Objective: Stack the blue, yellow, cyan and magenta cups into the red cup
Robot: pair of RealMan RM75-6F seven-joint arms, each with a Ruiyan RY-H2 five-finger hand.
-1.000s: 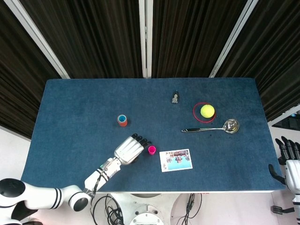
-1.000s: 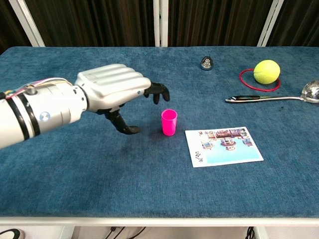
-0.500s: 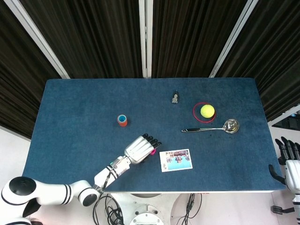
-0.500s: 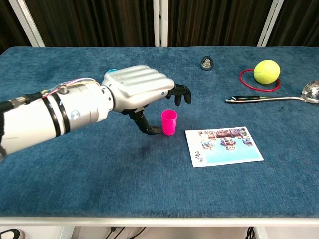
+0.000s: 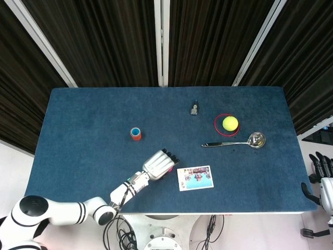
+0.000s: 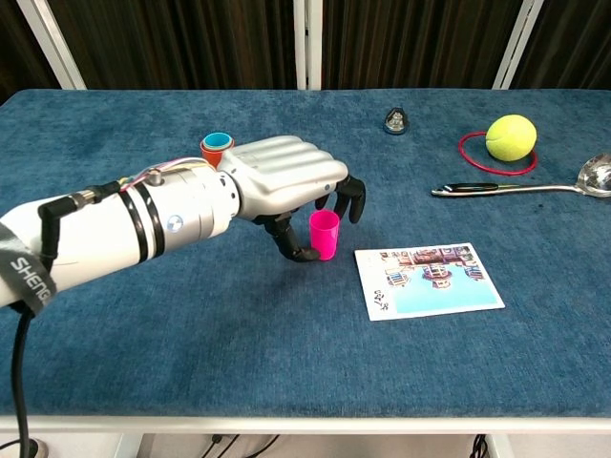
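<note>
Left hand (image 6: pixel 286 181) wrapped around magenta cup (image 6: pixel 324 235), thumb at its base, fingers curled behind; contact unclear. Cup stood upright just left of picture card (image 6: pixel 428 279). Red cup (image 5: pixel 136 134) stack sat farther back. Right hand (image 5: pixel 325 182) hung off table edge (image 5: pixel 299 172), grip state unclear.

Picture card (image 6: pixel 428 278) lies just beside magenta cup (image 6: pixel 324 235).

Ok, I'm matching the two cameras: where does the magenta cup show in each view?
Head view: magenta cup mostly hidden at the left hand.
Chest view: magenta cup centre, at the left hand's fingertips.
Shared landmark: picture card just right of it.
</note>
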